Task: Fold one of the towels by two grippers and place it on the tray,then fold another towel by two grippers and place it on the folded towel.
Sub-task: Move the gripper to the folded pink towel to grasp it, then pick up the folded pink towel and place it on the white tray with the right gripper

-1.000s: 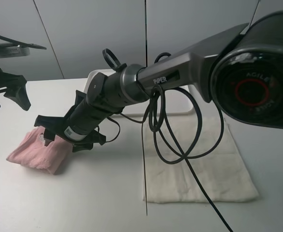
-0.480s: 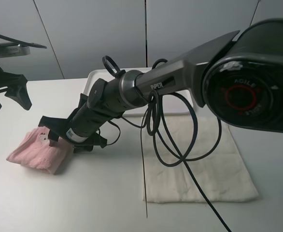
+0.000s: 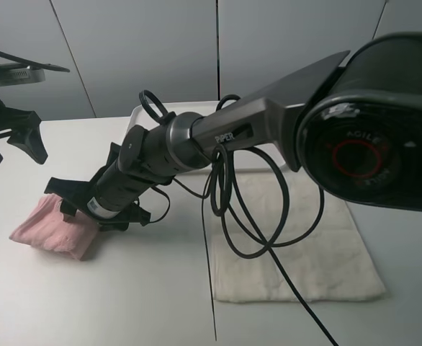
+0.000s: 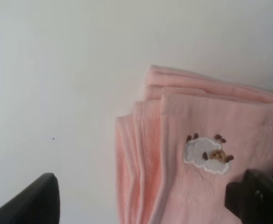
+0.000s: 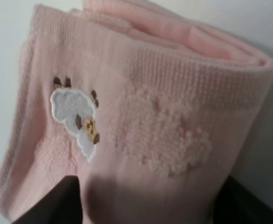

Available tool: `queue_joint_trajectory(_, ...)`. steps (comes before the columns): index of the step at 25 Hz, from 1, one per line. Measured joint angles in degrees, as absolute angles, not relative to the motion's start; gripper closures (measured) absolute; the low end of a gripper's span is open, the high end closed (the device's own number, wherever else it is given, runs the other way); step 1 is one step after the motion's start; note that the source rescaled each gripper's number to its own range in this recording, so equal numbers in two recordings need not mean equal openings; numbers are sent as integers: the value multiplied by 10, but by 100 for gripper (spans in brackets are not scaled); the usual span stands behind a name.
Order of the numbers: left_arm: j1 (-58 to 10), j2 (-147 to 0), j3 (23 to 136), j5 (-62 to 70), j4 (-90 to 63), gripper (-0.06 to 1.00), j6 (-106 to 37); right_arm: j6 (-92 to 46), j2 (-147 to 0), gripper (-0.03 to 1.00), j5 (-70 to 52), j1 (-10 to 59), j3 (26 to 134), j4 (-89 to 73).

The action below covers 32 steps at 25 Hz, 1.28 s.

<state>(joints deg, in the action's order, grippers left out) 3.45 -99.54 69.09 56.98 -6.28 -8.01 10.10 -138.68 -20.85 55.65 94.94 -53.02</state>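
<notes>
The pink towel [image 3: 47,228] lies folded in a thick bundle at the table's left, its sheep patch [image 5: 76,119] facing up. My right gripper [image 3: 73,207] reaches across from the right and sits down over the bundle's right end. It is open, with one of its fingers [image 5: 64,200] on each side of the towel [image 5: 141,116]. My left gripper [image 3: 9,150] hangs open, high at the far left, looking down on the same towel [image 4: 192,154]. The cream towel [image 3: 297,245] lies flat at the right. The white tray [image 3: 135,121] stands behind the right arm, mostly hidden.
The right arm and its looping black cables [image 3: 247,216] cross the middle of the table and hang over the cream towel. A pale wall stands behind the table. Bare white tabletop [image 3: 124,288] shows in front of the pink towel.
My right gripper has slid left and down onto the pink towel, and its jaws have narrowed around it. The left gripper has stayed still.
</notes>
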Motion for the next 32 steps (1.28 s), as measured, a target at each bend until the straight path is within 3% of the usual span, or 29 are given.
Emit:
queue_joint_trajectory(5,34,-995,691,571,-68,-5,-86,109,-1397,51,-208,559,949,-532)
queue_joint_trajectory(9,34,-995,691,571,-76,-5,-90,108,-1397,87,-208,559,950,-532)
queue_joint_trajectory(22,34,-995,691,571,-76,-5,-93,37,-1361,88,-220,551,952,-532)
queue_joint_trajectory(32,34,-995,691,571,-77,-5,-93,-33,-1346,88,-334,437,1036,-530)
